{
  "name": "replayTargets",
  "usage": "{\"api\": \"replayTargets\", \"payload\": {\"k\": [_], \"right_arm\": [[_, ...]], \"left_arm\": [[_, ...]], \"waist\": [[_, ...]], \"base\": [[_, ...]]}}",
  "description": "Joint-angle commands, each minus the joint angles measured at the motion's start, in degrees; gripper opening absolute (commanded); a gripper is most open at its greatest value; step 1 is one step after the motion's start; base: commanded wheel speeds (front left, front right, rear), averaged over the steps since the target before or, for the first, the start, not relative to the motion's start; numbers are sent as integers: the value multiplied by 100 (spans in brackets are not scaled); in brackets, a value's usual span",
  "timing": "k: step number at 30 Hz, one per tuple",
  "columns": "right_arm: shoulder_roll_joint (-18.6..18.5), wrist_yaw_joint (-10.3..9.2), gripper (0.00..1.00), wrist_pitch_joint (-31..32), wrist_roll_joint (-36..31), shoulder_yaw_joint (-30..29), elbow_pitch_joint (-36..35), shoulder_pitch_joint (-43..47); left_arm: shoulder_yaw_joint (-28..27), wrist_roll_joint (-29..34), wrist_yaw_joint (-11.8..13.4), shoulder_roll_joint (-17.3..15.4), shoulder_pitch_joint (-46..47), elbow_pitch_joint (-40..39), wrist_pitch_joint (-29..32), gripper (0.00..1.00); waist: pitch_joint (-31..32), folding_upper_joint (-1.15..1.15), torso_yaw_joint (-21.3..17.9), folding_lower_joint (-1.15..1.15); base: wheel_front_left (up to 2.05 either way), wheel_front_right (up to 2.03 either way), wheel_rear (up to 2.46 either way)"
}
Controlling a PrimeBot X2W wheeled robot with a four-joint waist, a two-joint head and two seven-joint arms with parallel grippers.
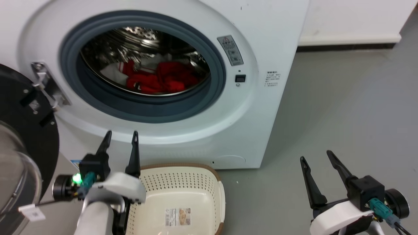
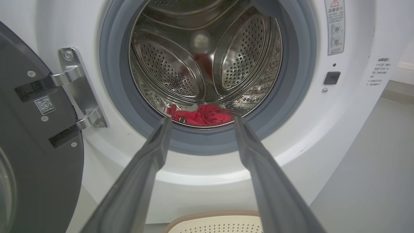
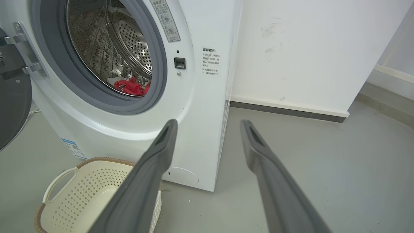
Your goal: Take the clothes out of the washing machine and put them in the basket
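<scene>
I see the clothes point(image 1: 156, 78) heaped red at the bottom of the drum point(image 1: 137, 42) of the washing machine point(image 1: 261, 107), its door point(image 1: 29, 137) swung wide. My left claw point(image 1: 122, 133) hangs below the porthole, fingers apart and empty, over the basket point(image 1: 176, 181). The clothes lie above and beyond it. My right claw point(image 1: 315, 155) is spread too, well off to the right over the floor point(image 1: 343, 114).

Clothes point(image 1: 156, 78) in washing machine point(image 1: 261, 107); basket point(image 1: 183, 192) before it.
</scene>
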State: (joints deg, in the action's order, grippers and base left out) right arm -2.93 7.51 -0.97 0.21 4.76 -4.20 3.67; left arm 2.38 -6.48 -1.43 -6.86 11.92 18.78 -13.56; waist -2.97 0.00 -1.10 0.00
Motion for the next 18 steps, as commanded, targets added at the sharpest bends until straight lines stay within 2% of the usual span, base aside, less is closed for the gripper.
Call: {"api": "replayTargets", "payload": {"k": [1,6,7,12,18], "right_arm": [[10,-4,100,0,4,28,-80,-133],[10,-4,100,-5,30,126,-220,-329],[10,-4,100,-17,58,195,-275,-426],[11,-4,100,-116,129,370,-336,-697],[11,-4,100,-303,274,492,-310,-956]], "left_arm": [[-10,-28,2,-52,272,74,78,100],[-47,-55,-32,-208,934,369,293,100],[-97,-68,-47,-350,1232,495,405,100],[-149,-58,-136,-646,2005,883,587,100],[-93,-38,-205,-859,2928,1425,741,100]], "waist": [[-291,0,-143,0],[-816,0,-311,0],[-1092,0,-398,0],[-1735,0,-580,0],[-2357,0,-709,0]], "base": [[0,0,0],[0,0,0],[0,0,0],[0,0,0],[0,0,0]]}}
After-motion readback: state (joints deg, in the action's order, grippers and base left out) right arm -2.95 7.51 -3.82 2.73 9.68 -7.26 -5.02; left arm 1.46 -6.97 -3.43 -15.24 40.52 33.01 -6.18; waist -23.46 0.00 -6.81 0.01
